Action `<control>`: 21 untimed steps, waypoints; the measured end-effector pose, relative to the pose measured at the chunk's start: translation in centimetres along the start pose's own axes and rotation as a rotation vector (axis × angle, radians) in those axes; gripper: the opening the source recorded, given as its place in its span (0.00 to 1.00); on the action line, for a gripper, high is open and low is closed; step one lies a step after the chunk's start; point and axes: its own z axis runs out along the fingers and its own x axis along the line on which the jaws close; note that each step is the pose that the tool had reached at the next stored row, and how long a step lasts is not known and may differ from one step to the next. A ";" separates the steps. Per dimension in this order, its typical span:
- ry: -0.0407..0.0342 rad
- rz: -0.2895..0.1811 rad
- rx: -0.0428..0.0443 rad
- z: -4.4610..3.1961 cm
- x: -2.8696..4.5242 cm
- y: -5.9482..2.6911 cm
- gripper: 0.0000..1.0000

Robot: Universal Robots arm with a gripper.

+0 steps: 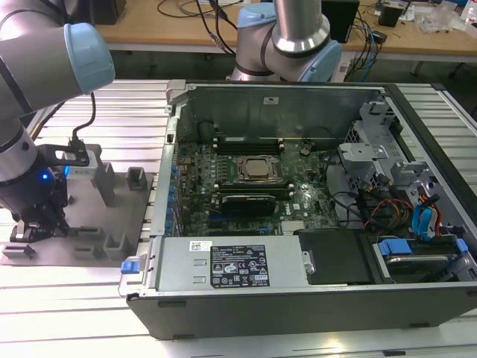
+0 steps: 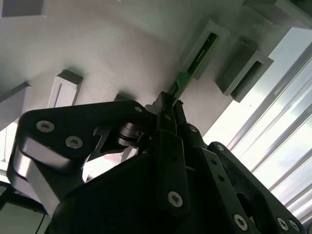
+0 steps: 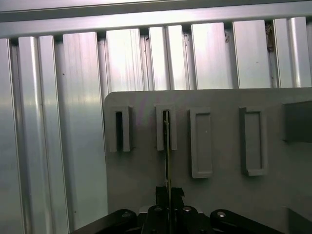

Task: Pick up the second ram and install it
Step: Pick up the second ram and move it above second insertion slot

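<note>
Gripper sits low over the grey plate at the exterior view's left, well apart from the computer case. In the second wrist view we see it clamped on the second ram, whose far end sits in a slotted block. In the first wrist view, other grey blocks stand on either side.

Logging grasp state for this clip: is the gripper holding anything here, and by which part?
The gripper is shut on the second ram, pinching its middle; the far end sits in a grey fixture block's slot.
</note>
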 end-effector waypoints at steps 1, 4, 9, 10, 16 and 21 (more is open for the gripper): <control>-0.0003 0.000 -0.0001 0.00 0.00 0.00 0.11; -0.0004 0.000 0.0000 -0.73 -0.01 0.01 0.11; -0.0004 0.000 0.0000 -3.34 -0.06 0.06 0.11; -0.0004 0.000 0.0000 -3.53 -0.06 0.06 0.11; -0.0004 0.000 0.0000 -4.86 -0.08 0.09 0.11; -0.0004 0.000 0.0000 -6.12 -0.11 0.11 0.11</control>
